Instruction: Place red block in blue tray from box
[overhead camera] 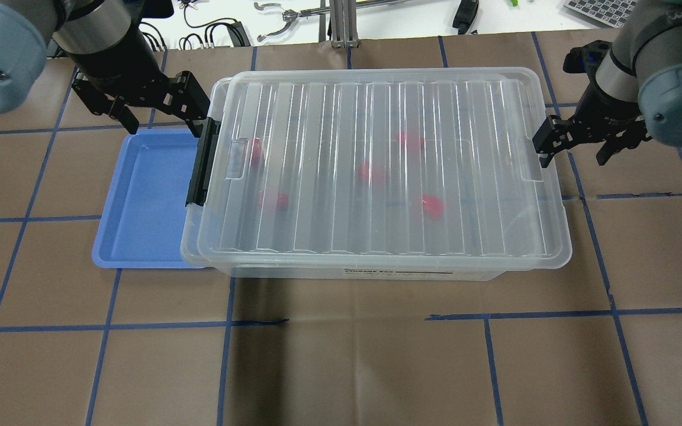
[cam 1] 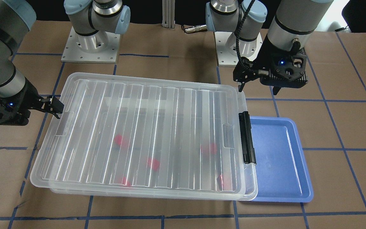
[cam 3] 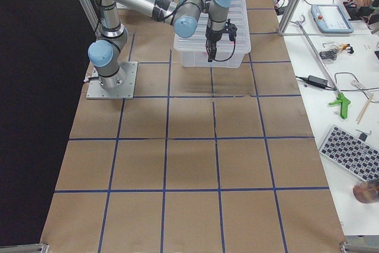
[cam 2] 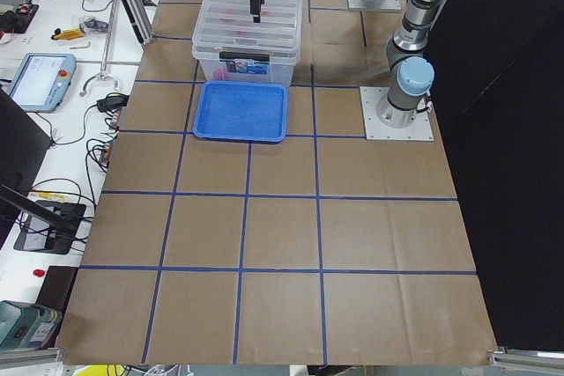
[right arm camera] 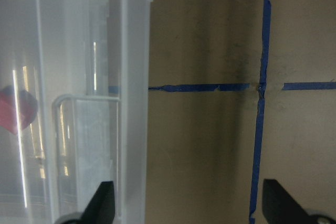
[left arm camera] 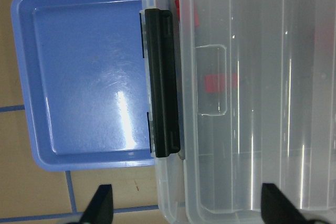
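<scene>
The box [overhead camera: 376, 165] lies mid-table with its ribbed lid lying loose on top and its black latch [overhead camera: 202, 163] toward the blue tray [overhead camera: 140, 195]. Several red blocks [overhead camera: 370, 173] show blurred through the lid. The tray is bare, and its one edge sits under the box's latch end. My left gripper [overhead camera: 160, 121] is open and empty, hovering above the far corner of the latch end and the tray; in the left wrist view [left arm camera: 189, 208] its fingers straddle the box's rim. My right gripper [overhead camera: 575, 157] is open and empty, beside the box's opposite short end.
The brown table carries a blue tape grid [overhead camera: 341, 322]. The two arm bases [cam 1: 91, 41] stand behind the box. A bench with cables and tools [overhead camera: 293, 18] lies past the table's near edge.
</scene>
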Motion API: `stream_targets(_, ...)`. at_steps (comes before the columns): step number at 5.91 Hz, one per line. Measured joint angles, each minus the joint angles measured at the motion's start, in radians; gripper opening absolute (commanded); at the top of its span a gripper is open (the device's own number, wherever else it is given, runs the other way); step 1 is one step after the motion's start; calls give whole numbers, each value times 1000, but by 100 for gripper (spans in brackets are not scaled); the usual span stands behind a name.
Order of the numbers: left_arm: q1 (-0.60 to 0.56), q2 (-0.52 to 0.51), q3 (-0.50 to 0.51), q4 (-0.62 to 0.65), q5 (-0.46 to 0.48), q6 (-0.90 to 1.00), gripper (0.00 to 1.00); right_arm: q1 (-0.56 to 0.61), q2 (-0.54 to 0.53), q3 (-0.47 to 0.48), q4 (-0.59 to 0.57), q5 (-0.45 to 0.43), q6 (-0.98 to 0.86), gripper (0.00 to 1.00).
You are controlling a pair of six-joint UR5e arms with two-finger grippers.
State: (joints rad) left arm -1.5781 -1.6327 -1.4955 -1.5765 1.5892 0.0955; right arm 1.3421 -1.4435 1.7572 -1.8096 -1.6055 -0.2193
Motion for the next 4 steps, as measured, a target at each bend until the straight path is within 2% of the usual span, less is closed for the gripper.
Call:
stream_targets(2,1,-2,1,1,0,0,99,0,5,3,19,-2,-10,100)
stream_targets(4,1,-4,1,4,0,-5,99,0,10,5,9,-24,-97,100)
